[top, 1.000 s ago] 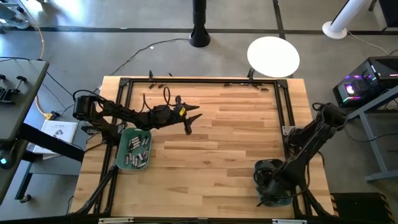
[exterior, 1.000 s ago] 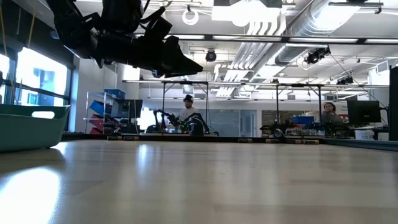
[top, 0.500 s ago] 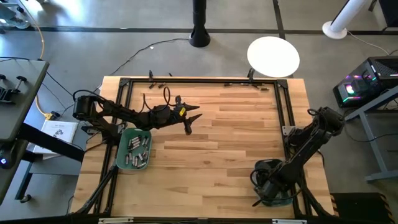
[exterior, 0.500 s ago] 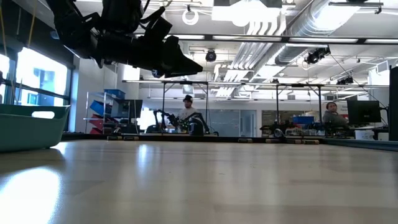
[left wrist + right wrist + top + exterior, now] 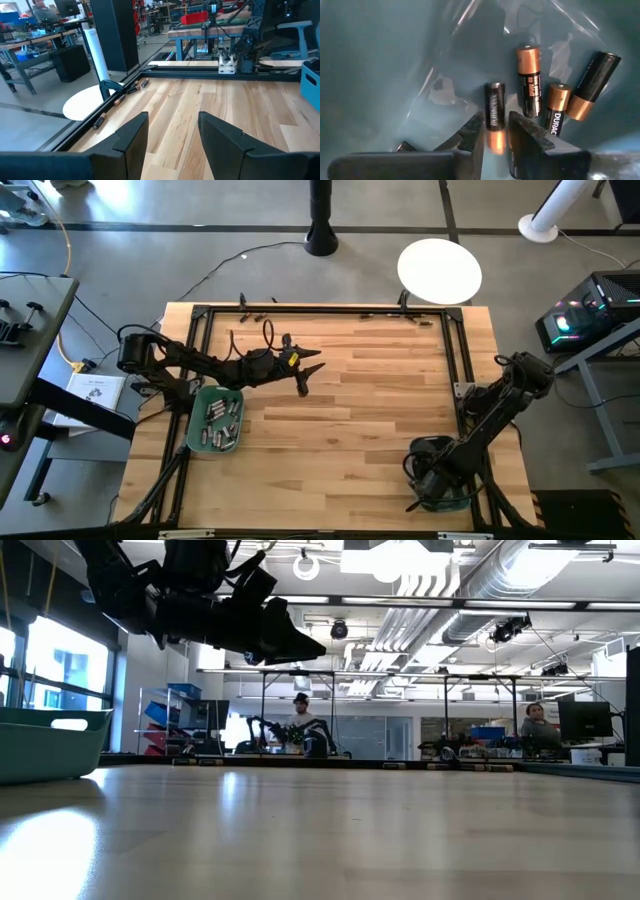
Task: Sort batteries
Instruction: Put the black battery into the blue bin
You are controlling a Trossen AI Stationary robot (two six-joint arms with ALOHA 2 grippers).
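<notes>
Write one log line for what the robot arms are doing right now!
left gripper: open, empty, above table middle | right gripper: inside right teal bin, battery between fingers | other batteries: lying in bin

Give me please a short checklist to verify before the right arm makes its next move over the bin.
1. Right gripper is inside the teal bin: ok.
2. A battery sits between its fingers; whether it is released or still pinched: cannot tell.
3. Other batteries lie on the bin floor, some partly under the gripper: not ok.
4. Left gripper hovers open and empty above the table, far from the right arm: ok.
5. Left bin holds many grey batteries and is not blocked: ok.
6. Loose batteries lie along the table's far rail, not yet sorted: not ok.
</notes>
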